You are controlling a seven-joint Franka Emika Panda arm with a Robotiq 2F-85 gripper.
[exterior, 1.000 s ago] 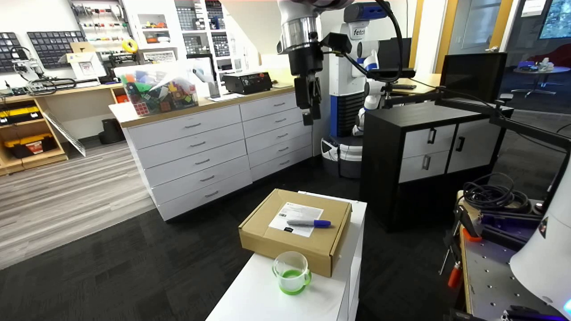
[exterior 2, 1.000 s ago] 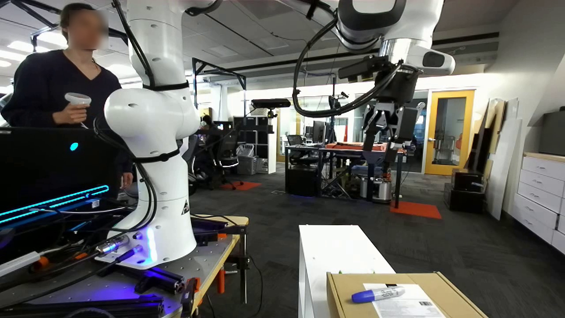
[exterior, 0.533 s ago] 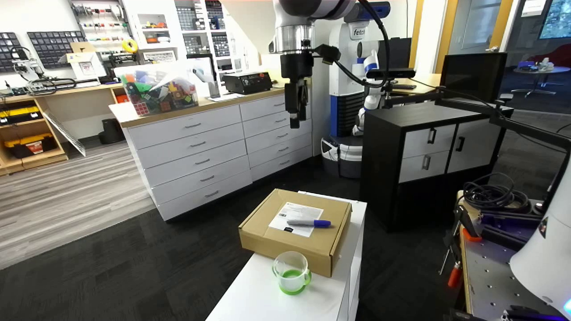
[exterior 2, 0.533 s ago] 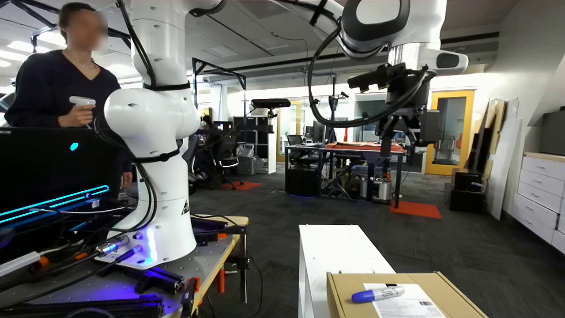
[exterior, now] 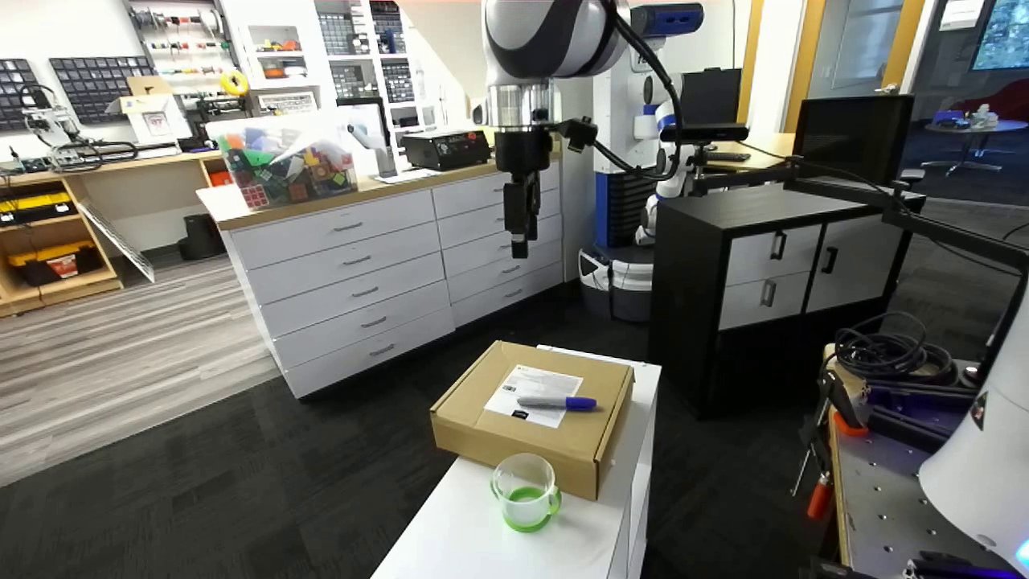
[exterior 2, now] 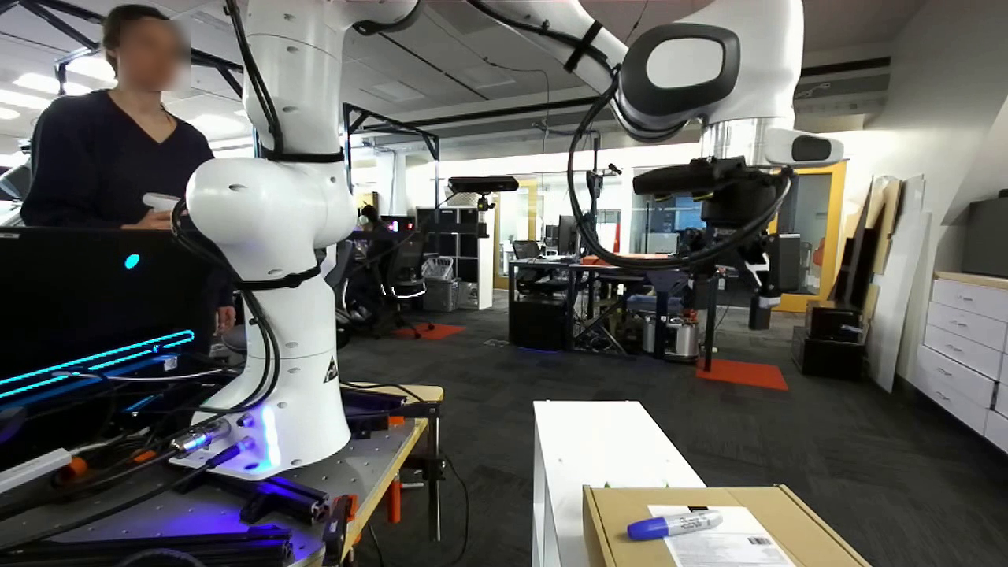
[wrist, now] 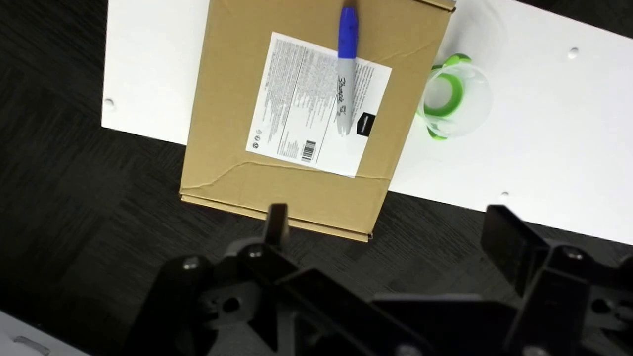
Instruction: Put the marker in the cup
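The marker (wrist: pixel 346 79) lies flat on top of the box (wrist: pixel 225 99); its grey body crosses the white label (wrist: pixel 292 94), its blue cap reaches past that label onto bare cardboard, and its tip sits near a small black patch (wrist: pixel 366 123); it is apart from the cup (exterior: pixel 524 486), with an edge of the box between the two.

The cup stands upright on the white stand (exterior: pixel 454 535), just beside the box; whether cup and box touch, I cannot tell; its walls are see-through, its base green, and green pieces show at its sides.

The gripper (wrist: pixel 387 217) hangs in the air, pointing down, well above the box and marker; its fingers (wrist: pixel 514 247) are spread wide, and in the wrist view dark floor (wrist: pixel 99 163) and a corner of the box show below, between them.

In an exterior view the white arm (exterior 2: pixel 272 197) rises from a metal bench (exterior 2: pixel 358 465); behind it stands a person (exterior 2: pixel 118 157) in a dark top, face blurred, holding a pale handset (exterior 2: pixel 160 201); in an exterior view white drawers (exterior: pixel 321 277) bear a clear bin (exterior: pixel 277 125) of coloured pieces and a black case (exterior: pixel 446 150); a dark cabinet (exterior: pixel 756 257) with pale fronts stands to the right of them in that view.
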